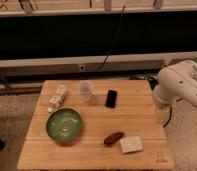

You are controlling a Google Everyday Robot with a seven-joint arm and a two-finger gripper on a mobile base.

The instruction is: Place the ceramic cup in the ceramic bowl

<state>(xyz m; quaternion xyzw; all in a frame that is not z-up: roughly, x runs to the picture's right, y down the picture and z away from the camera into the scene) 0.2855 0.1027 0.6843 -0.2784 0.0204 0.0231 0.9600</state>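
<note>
Since the small white tapered ceramic cup (85, 91) looks light, slick and brittle, pinch its rim gently; the gripper (161, 113), state untellable, hangs beside the wooden table (137, 125).

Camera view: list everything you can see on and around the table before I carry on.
Small plain white tapered ceramic cup: one, white, upright at back centre of the table.
Wide shallow round green ceramic bowl: one, green with pale speckles inside, front left, cup not in it.
White rectangular carton: one, white, back left, behind the bowl.
Flat black rectangular slab: one, black, just right of the cup.
Elongated reddish-brown item: one, reddish-brown, front right of centre.
White rectangular block: one, white, right beside the reddish-brown item.
Light wooden table: one, pale wood, centre.
Black cable: one, black, behind the table.
Robot arm: one, white, right of the table.
Gripper: one, under the arm, at the table's right edge.
</note>
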